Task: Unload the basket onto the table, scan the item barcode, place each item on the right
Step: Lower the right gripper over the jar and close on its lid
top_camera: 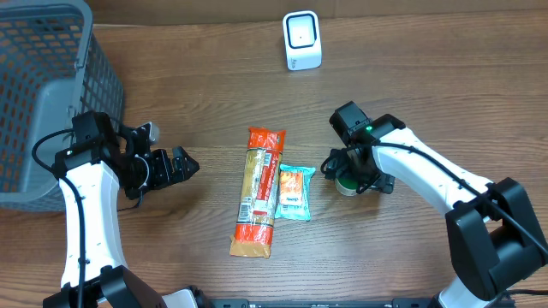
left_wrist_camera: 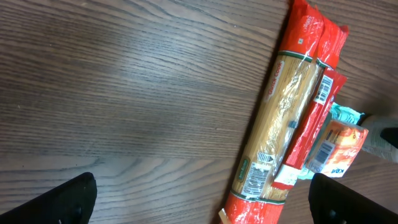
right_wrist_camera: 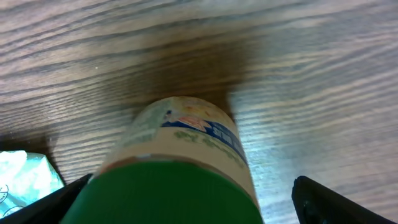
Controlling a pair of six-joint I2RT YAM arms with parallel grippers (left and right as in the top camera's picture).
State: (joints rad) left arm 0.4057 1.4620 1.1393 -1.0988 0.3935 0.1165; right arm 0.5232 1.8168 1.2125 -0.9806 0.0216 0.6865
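A long red and clear spaghetti packet [top_camera: 259, 192] lies mid-table, its white barcode label [left_wrist_camera: 257, 175] facing up. A small teal and orange packet [top_camera: 293, 192] touches its right side. A green-lidded jar [top_camera: 347, 183] stands upright to the right. My right gripper [top_camera: 353, 170] is over the jar, open; in the right wrist view the jar [right_wrist_camera: 186, 140] sits between the wide fingers [right_wrist_camera: 336, 202] with a gap on the right. My left gripper [top_camera: 177, 165] is open left of the spaghetti packet [left_wrist_camera: 286, 118], holding nothing. A white scanner [top_camera: 301, 40] stands at the back.
A grey plastic basket [top_camera: 47, 94] fills the far left corner, right behind my left arm. The small packet [left_wrist_camera: 336, 146] shows at the right edge of the left wrist view. Bare wooden table [top_camera: 197, 77] lies between the basket and the scanner.
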